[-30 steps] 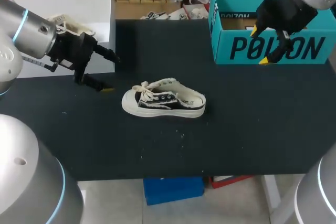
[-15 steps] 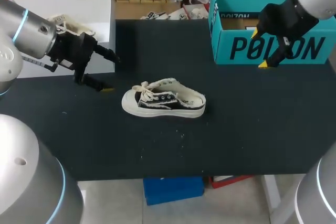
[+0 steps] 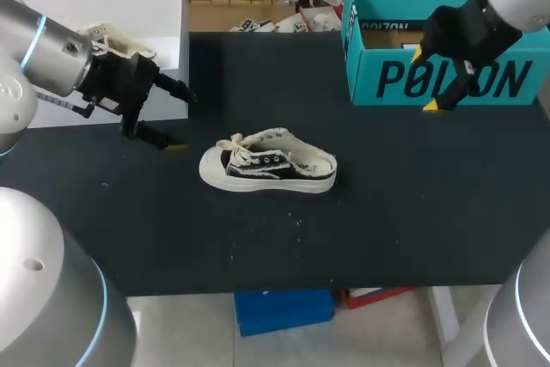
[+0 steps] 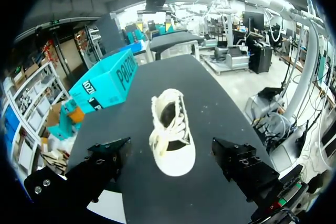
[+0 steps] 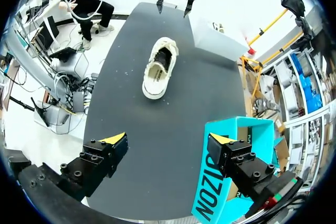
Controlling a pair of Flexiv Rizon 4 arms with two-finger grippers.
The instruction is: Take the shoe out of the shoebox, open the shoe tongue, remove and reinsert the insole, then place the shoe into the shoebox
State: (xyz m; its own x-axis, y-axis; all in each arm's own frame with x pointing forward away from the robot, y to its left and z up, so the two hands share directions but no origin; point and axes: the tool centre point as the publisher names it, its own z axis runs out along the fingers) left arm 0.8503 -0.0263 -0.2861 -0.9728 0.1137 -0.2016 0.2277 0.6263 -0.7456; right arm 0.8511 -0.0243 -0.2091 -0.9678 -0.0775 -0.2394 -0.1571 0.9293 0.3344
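Relative to one second ago, the right claw (image 3: 423,80) has shifted slightly toward its own side along the front of the shoebox (image 3: 387,82); the last half second shows no change. Its fingers are spread and empty, just in front of the box wall, probably parked clear of the work zone. The left claw (image 3: 179,119) is likewise spread and empty, aimed at the toe of the shoe (image 3: 268,165), near it but not touching, which suits an approach to steady the shoe. The shoe lies on its sole at mid-worktop (image 3: 387,212), outside the shoebox, toe toward the left arm. Extraction appears complete; the tongue step is judged next.
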